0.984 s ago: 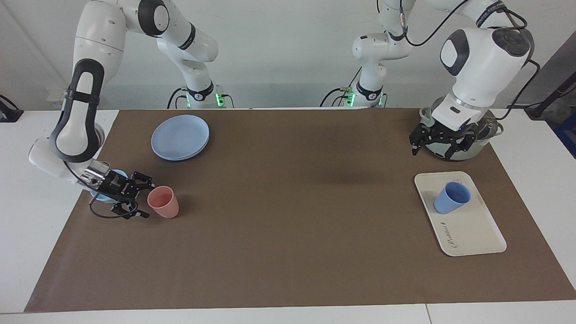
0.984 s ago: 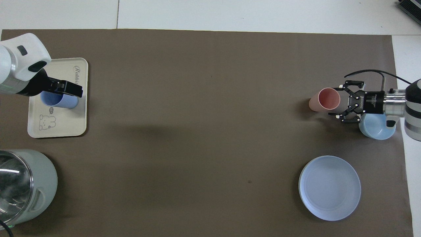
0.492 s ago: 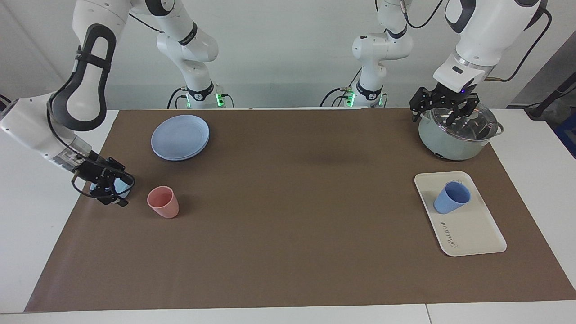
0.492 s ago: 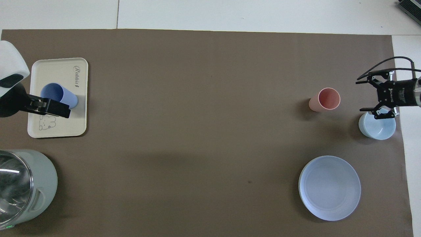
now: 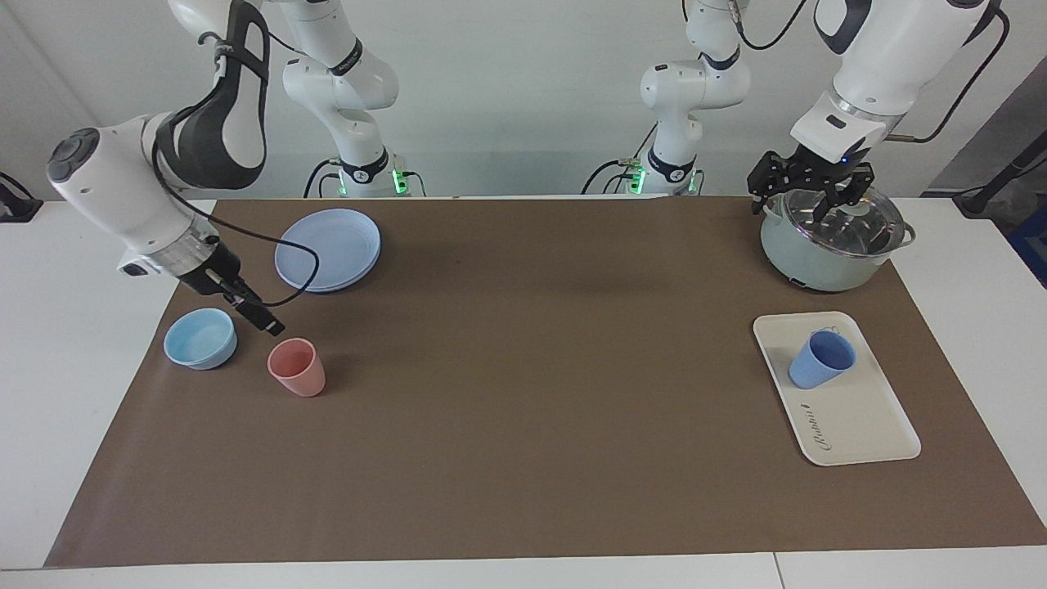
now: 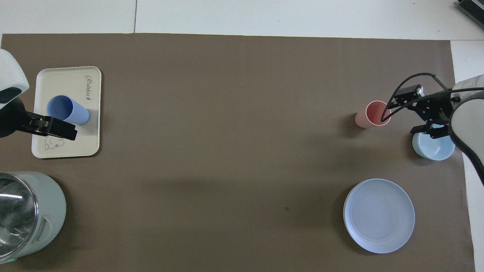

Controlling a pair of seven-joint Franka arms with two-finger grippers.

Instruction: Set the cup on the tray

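One step is judged done, none left. The tray [image 5: 851,409] lies near the surface's corner at the left arm's end, with the cup [image 5: 820,360] upright on it. The left claw [image 5: 810,190], over the tray, and the right claw [image 5: 260,315], above the pink tumbler [image 5: 296,367], are found open and empty.

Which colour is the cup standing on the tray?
Periwinkle blue cup; the facing view shows it best.

Matte plastic cup [image 5: 821,360] on smooth matte tray [image 5: 867,417]; glossy glass-lidded pot [image 5: 834,241]; matte brown paper mat [image 5: 523,393].
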